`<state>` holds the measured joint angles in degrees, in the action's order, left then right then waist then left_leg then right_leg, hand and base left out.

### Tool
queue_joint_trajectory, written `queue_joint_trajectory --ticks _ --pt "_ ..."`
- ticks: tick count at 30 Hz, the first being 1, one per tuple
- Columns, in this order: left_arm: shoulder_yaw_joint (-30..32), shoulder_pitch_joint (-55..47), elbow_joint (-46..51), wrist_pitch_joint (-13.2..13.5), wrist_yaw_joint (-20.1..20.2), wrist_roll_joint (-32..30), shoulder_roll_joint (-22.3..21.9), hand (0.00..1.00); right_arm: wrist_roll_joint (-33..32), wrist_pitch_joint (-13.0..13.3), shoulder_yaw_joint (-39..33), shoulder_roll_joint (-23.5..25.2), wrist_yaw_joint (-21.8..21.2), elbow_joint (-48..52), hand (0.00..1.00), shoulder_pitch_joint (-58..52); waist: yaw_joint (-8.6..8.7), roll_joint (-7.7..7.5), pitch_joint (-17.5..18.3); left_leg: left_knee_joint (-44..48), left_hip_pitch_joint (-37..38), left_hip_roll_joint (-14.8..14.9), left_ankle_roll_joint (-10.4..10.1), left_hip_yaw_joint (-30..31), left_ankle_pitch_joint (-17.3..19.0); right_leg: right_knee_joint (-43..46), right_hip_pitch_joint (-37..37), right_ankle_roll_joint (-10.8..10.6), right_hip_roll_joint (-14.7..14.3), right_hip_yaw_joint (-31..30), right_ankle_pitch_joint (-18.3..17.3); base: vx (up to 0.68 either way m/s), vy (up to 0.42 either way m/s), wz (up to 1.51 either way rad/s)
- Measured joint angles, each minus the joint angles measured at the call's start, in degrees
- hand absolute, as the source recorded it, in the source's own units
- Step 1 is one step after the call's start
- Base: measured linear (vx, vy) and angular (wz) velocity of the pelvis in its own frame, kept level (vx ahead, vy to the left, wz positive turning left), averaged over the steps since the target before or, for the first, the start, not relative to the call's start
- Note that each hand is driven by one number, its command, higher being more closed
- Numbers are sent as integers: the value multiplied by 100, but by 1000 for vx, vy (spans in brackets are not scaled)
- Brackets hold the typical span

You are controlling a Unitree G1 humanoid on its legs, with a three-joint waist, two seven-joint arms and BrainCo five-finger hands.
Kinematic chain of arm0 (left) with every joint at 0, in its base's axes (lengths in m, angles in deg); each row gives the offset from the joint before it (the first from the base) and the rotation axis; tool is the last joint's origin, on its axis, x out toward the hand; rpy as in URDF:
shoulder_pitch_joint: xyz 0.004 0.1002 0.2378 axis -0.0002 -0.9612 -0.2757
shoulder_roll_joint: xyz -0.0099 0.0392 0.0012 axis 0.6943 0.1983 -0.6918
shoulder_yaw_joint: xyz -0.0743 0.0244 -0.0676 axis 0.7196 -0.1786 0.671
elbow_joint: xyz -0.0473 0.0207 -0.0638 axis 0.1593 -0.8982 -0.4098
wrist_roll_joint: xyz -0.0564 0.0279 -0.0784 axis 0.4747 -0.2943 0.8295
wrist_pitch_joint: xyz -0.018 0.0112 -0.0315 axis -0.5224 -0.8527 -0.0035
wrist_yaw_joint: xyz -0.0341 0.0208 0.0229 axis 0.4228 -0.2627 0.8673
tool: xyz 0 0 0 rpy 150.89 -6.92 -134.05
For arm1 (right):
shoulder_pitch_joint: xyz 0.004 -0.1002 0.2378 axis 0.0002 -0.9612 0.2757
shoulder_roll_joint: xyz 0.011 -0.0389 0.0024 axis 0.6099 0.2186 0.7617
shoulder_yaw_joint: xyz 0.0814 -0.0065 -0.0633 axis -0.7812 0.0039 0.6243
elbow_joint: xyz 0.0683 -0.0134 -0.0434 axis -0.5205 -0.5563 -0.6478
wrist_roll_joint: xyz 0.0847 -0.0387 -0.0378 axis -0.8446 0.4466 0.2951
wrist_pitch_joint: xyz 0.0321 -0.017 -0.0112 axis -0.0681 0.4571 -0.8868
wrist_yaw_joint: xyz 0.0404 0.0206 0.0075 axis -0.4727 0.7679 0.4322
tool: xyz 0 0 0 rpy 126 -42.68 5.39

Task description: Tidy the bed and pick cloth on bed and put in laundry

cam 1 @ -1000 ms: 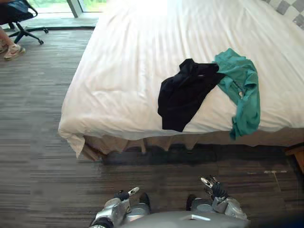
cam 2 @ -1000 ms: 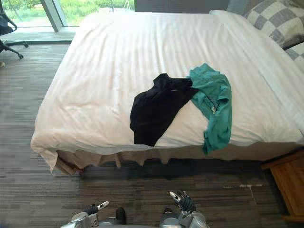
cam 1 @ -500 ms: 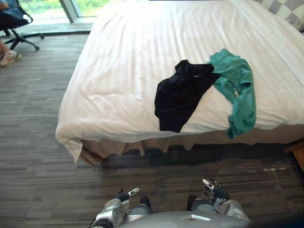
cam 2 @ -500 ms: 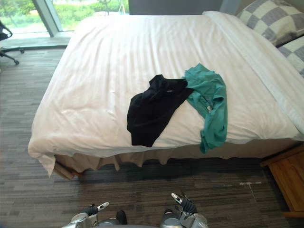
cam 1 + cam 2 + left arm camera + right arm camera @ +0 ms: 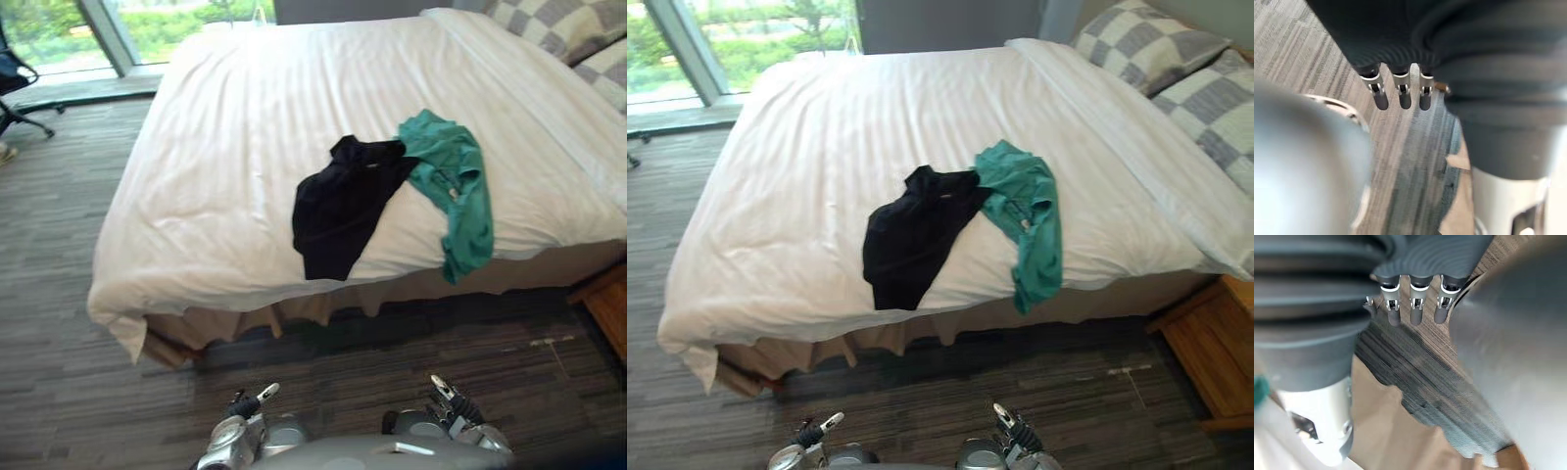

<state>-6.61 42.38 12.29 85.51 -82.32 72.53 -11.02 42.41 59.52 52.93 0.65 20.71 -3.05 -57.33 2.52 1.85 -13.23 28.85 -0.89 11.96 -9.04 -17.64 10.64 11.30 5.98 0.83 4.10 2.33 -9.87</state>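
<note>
Lying crumpled near the foot-side edge of the bed (image 5: 216,137), a black garment (image 5: 338,211) reaches down to the mattress edge. A green shirt (image 5: 453,181) touches and partly overlaps it on the robot's right, and the shirt's lower end hangs over the edge toward the beige bed skirt (image 5: 323,304). A small pale tag shows on the green shirt; its print is too small to read.

The white cover is mostly smooth, with some wrinkling toward the near left corner, which droops over the skirt.

The left robot hand (image 5: 249,403) and the right robot hand (image 5: 447,397) hang low over the floor (image 5: 59,294), well apart from the bed and from both garments. The left wrist view shows its fingers (image 5: 1400,93) straight and spread wide of nothing, with striped floor past them. The right wrist view shows the same of the right fingers (image 5: 1415,308): straight, relaxed, empty.

The right eye view takes in two checked pillows (image 5: 1151,44) at the head of the bed and a wooden nightstand (image 5: 1205,343) just beside the bed's right corner. The left eye view catches the base of an office chair (image 5: 15,93) by the window (image 5: 108,24), far to the left.

A bare band of floor runs between the robot hands and the bed's edge, and it widens on the right side.
</note>
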Motion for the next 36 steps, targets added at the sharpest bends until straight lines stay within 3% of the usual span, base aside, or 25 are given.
queue_joint_trajectory --ticks 2,4,5,6,7,8,9,12,15,16,17,18,21,22,23,25,26,27,31,34,36 --pt "3 -9 35 -110 123 367 -47 0 0 -22 -34 -10 -15 -53 0 -1 15 41 -62 -439 -65 -353 94 -42 133 -14 95 7 56 -220 -43 95 81 -67" --pt "-3 -16 39 -175 192 604 -49 0 -23 -21 -89 -17 -42 -68 0 -24 20 110 -112 -992 -184 -500 237 -245 -81 -40 178 -51 11 -309 -101 69 106 -58" --pt "15 -25 36 -179 193 653 -86 0 -58 -30 -83 -75 -85 -15 0 -123 -20 237 -162 -1106 -212 -388 572 -263 -359 -26 279 -113 -171 -400 -183 104 175 -56" --pt "104 -41 25 -189 191 619 -88 0 -53 -39 -5 -70 -87 -5 0 -149 -80 209 -119 -1050 -202 -389 764 -406 -226 -29 362 -140 -188 -498 -209 104 175 -46" --pt "105 -26 24 -185 192 616 -66 0 -53 -39 27 -53 -87 18 0 -146 -75 189 -97 -1044 -214 -400 791 -420 -200 18 335 -171 -175 -494 -218 198 177 -30" --pt "158 8 71 -166 236 593 9 0 -43 -7 45 85 -71 29 0 -150 -101 -33 -165 -1037 -219 -500 892 -540 -118 239 192 -253 -43 -467 -379 128 85 -12" --pt "187 19 121 -172 269 559 32 0 -40 26 38 114 -45 30 0 -145 -120 -72 -184 -1028 -223 -537 945 -578 -81 268 150 -285 8 -466 -402 227 163 -22" --pt "208 34 165 -220 259 470 26 0 16 54 48 101 52 28 0 -95 -212 -167 -129 -1012 -208 -644 1119 -823 107 595 -38 -390 241 -196 -525 139 89 -25" --pt "196 27 148 -307 199 439 44 0 112 175 41 98 64 86 0 -18 -203 -195 -125 -1204 32 -789 1122 -1027 206 1799 -619 -530 514 132 -575 200 83 -36" --pt "90 12 110 -319 134 441 66 0 118 287 37 99 63 154 0 -18 -161 -195 -117 -1381 325 -850 1098 -1030 176 2389 -756 -728 712 389 -458 174 48 -9" --pt "76 12 110 -318 135 442 76 0 120 314 36 98 63 146 0 -23 -159 -207 -123 -1395 405 -850 1160 -1026 141 2521 -793 -716 757 480 -441 308 14 5" --pt "45 1 105 -302 130 460 103 0 132 346 39 73 65 122 0 -52 -164 -213 -115 -1417 543 -816 1180 -987 146 2667 -799 -676 846 753 -657 252 -55 21" --pt "-137 49 125 -270 24 522 146 0 100 385 92 73 53 131 0 -33 -175 -196 -123 -1571 603 -576 1026 -674 77 2276 -995 -662 672 1014 -803 240 -123 47" --pt "-137 51 132 -272 -51 556 160 0 -21 400 120 123 25 138 0 -12 -155 -200 -122 -1735 599 -420 849 -386 -26 1699 -1138 -741 518 914 -682 137 -124 64" --pt "-137 51 136 -272 -82 566 161 0 -80 407 147 128 25 137 0 -8 -151 -207 -124 -1785 604 -385 798 -300 -56 1508 -1160 -750 489 854 -603 175 -205 105" --pt "-122 44 155 -257 -118 575 189 0 -229 420 208 157 18 133 0 -6 -154 -279 -134 -1939 610 -340 612 125 -121 675 -1165 -753 475 432 -141 176 -275 103" --pt "-112 4 157 -186 -115 572 283 0 -247 428 204 256 41 121 0 -2 -166 -467 -130 -2029 600 -424 426 352 -143 213 -1088 -743 590 191 351 206 -358 110" --pt "-57 20 149 -140 -120 573 271 0 -296 430 152 238 86 15 0 20 -162 -415 -185 -2198 732 -317 264 563 -275 291 -918 -723 475 446 384 173 -296 96" --pt "136 -74 156 -60 -122 573 42 0 -740 356 118 168 119 31 0 130 -201 -138 -141 -2816 931 16 54 564 -672 492 -930 -529 175 809 123 227 -289 39" --pt "191 -53 153 9 -148 1000 -37 0 -1224 249 -106 185 322 21 0 114 -196 -116 -136 -3031 1196 47 37 389 -851 416 -736 -516 110 801 114 173 -70 4" --pt "470 10 156 266 -265 1930 -66 0 -1630 212 -532 276 701 16 0 -4 -191 -195 -123 -3095 1344 -18 38 235 -851 190 -488 -536 143 790 133 76 48 -2"
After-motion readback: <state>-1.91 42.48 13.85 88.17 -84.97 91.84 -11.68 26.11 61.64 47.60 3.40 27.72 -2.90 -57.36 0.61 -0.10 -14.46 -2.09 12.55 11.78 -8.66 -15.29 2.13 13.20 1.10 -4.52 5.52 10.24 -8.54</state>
